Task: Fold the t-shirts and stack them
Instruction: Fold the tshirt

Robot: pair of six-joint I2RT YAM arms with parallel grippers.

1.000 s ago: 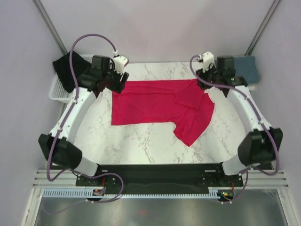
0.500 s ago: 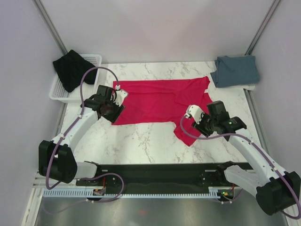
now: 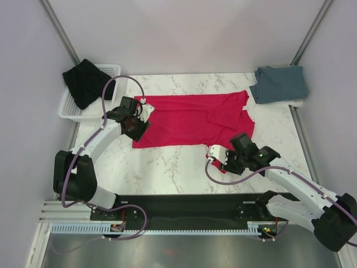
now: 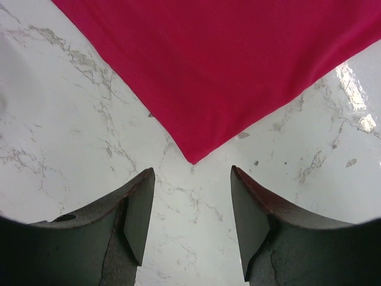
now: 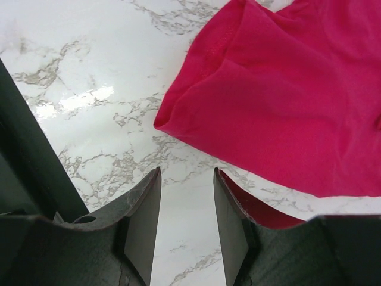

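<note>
Red t-shirt (image 3: 189,120) spread flat just right of wire basket (image 3: 70,109), long axis running away from basket. Left gripper (image 4: 190,179) at basket-side near corner, jaws apart, empty, corner straight ahead. Right gripper (image 5: 186,179) at end far from basket, jaws apart, empty, sleeve hem just ahead.

The left arm (image 3: 92,145) is pulling back from the far left corner of the crimson red t-shirt (image 3: 189,120) to its near-left corner; the left gripper (image 4: 191,171) is narrowing slightly, fingers parted, with the corner's tip just ahead; the right arm (image 3: 290,178) is swinging away from the far right, uncovering the blue-grey t-shirt (image 3: 279,84); the right gripper (image 5: 186,173) is moving nearer and leftward, jaws apart, at the sleeve (image 5: 268,89) opening; the shirt's released far right corner is lying flatter.
</note>
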